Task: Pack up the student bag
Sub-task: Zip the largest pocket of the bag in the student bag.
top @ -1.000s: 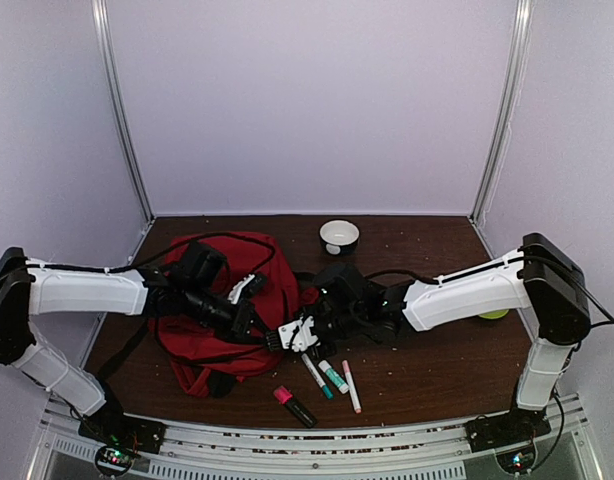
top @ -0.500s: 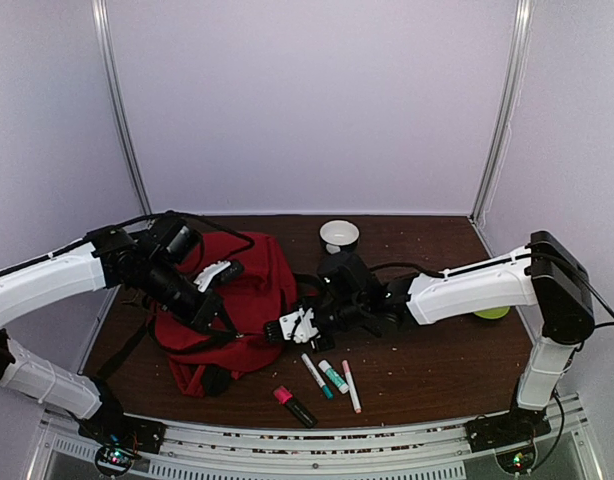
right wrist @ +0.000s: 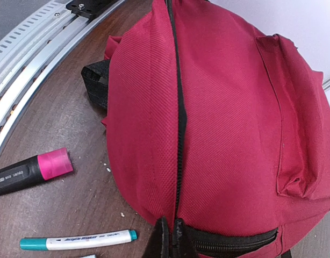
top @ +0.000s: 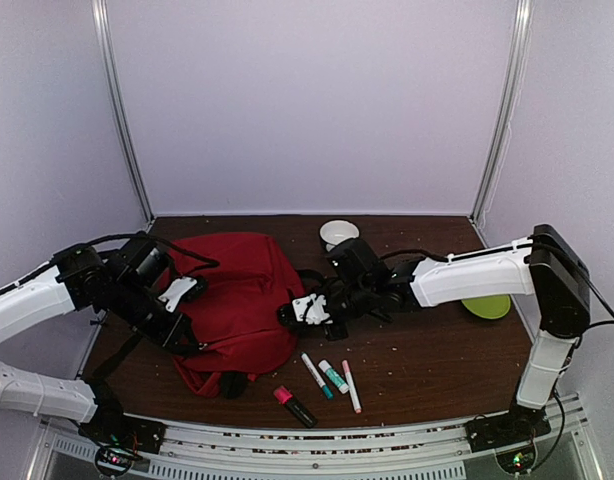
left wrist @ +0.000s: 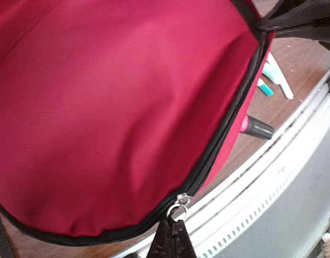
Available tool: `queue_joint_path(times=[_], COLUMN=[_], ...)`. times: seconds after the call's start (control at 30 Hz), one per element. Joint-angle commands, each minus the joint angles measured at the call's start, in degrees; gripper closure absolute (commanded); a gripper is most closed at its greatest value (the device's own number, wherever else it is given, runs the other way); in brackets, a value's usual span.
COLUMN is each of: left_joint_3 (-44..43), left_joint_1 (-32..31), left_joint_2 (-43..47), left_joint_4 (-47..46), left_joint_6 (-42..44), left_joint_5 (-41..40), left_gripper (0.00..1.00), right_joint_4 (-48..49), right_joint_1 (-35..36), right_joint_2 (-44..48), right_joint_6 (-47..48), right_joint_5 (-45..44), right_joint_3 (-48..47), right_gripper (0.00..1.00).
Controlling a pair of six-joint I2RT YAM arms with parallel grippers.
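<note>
Left wrist view: the left gripper (left wrist: 171, 240) pinches the zipper pull (left wrist: 178, 203); the right gripper (right wrist: 170, 237) pinches the edge of the student bag (right wrist: 224, 107). Hard pulling could slip either thin hold.

The backpack (top: 237, 300) hogs the left-middle of the surface (top: 437, 360). Markers (top: 332, 377) clutter the front strip just beside it, bowl (top: 338, 235) sits at the back, green plate (top: 487, 306) far right. Open wood between markers and plate.

One student bag (top: 237, 300), one white bowl (top: 337, 231), one green plate (top: 488, 306), one pink-capped highlighter (top: 295, 406), two slimmer pens (top: 334, 377), one glue stick
</note>
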State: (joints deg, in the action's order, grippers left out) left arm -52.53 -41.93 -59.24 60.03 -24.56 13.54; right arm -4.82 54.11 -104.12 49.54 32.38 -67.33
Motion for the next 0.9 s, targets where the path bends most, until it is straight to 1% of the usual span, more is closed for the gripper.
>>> queue_joint_path(times=[0.0, 0.2, 0.27, 0.3, 0.37, 0.43, 0.5, 0.57, 0.63, 0.73, 0.8, 0.87], left_joint_3=[1.4, 1.1, -0.2, -1.6, -4.6, -7.5, -10.1, -12.7, -15.0, -16.8, -16.1, -15.1], left_joint_1=[0.8, 1.1, 1.2, 1.2, 1.1, 0.8, -0.3, -1.1, -1.7, -2.2, -2.1, -2.2], left_joint_2=[0.4, -0.4, 0.3, 0.8, 1.1, 1.4, 1.0, -0.8, -3.4, -6.2, -6.3, -6.0], left_joint_4=[9.8, 10.1, 9.1, 8.1, 4.7, 0.2, -5.2, -7.1, -6.3, -3.4, -3.2, -3.3], left_joint_6=[-1.7, -2.5, -2.3, -2.3, -1.4, -2.3, -2.3, -1.6, 0.6, 3.6, 3.9, 3.9], left_joint_5=[-10.7, -15.9, -15.2, -14.4, -8.8, -3.6, 0.8, 2.2, 3.0, 1.5, 1.0, 0.8], left_gripper=[1.00, 1.00, 1.00, 1.00, 1.00, 1.00, 1.00, 1.00, 1.00, 1.00, 1.00, 1.00], right_joint_4=[-6.8, -11.3, -12.7, -13.4, -14.6, -16.8, -20.1, -23.5, -25.3, -22.8, -20.1, -17.1], right_joint_1=[-5.1, -13.4, -15.6, -16.1, -15.9, -14.2, -11.3, -9.0, -7.5, -6.4, -5.5, -3.9], right_joint_2=[0.7, 1.0, 0.9, 1.2, 2.7, 4.1, 4.9, 5.2, 4.9, 3.1, 1.4, -0.7], right_joint_6=[0.2, -0.1, 1.2, 2.1, 4.3, 6.5, 6.5, 4.5, 0.9, -7.9, -11.4, -14.0], right_joint_5=[-2.5, -1.3, -1.5, -1.7, -1.4, -1.1, -0.2, 2.8, 7.0, 12.1, 13.5, 12.9], right_joint_3=[0.3, -1.9, -2.6, -2.6, -1.5, -1.0, -2.6, -7.1, -11.3, -16.1, -17.9, -18.8], right_gripper=[1.00, 1.00, 1.00, 1.00, 1.00, 1.00, 0.99, 0.85, 0.72, 0.54, 0.47, 0.44])
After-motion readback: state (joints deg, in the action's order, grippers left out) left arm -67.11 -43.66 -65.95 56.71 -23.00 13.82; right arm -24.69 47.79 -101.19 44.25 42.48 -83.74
